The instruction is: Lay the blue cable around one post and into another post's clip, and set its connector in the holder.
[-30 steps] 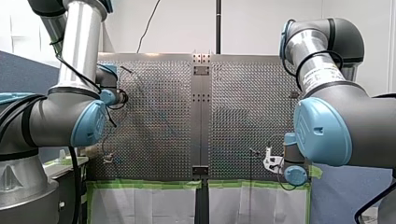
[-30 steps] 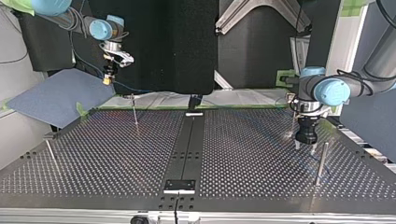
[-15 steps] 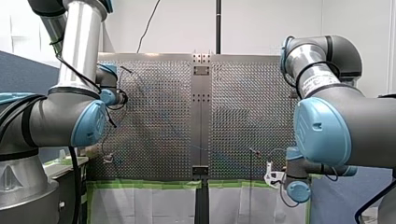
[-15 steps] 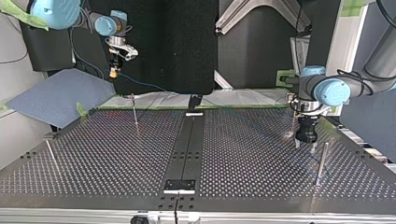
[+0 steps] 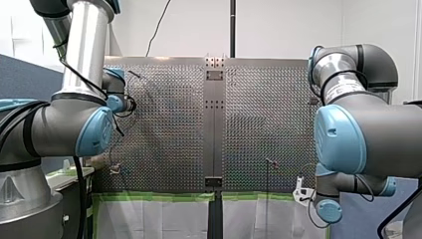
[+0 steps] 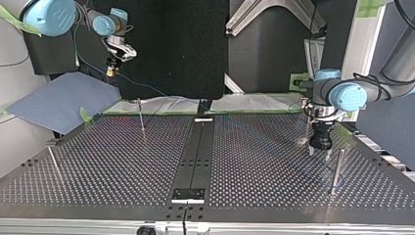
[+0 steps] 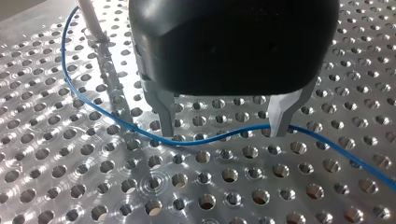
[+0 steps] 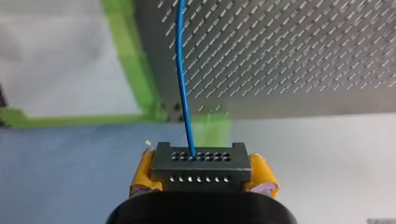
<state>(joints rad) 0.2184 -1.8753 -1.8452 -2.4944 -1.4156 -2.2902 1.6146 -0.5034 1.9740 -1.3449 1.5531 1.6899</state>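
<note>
Tension worry: right tool (image 8: 201,171) clamps connector (image 8: 201,163) past table's (image 8: 303,60) edge; left tool (image 7: 224,132), spread wide, could lose blue cable (image 8: 181,70).

We find the blue cable (image 8: 182,70) cut off at the right wrist view's edge, the connector (image 8: 199,167) covering most of the yellow pads (image 8: 263,173), and the post (image 7: 88,18) cropped in the left wrist view.
</note>
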